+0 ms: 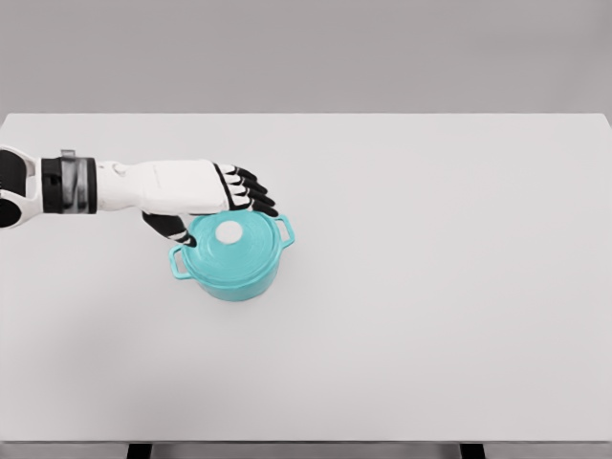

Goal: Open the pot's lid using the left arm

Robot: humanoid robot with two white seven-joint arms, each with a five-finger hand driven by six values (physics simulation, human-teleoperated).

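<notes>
Head view: lidded pot point(232, 256) sits just below the left robot hand point(206, 196), fingers loosely curled, holding nothing.

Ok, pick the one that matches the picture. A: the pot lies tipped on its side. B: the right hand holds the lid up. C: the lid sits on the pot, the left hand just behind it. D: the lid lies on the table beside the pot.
C: the teal lid sits on the upright pot, the left hand at its far rim.
</notes>
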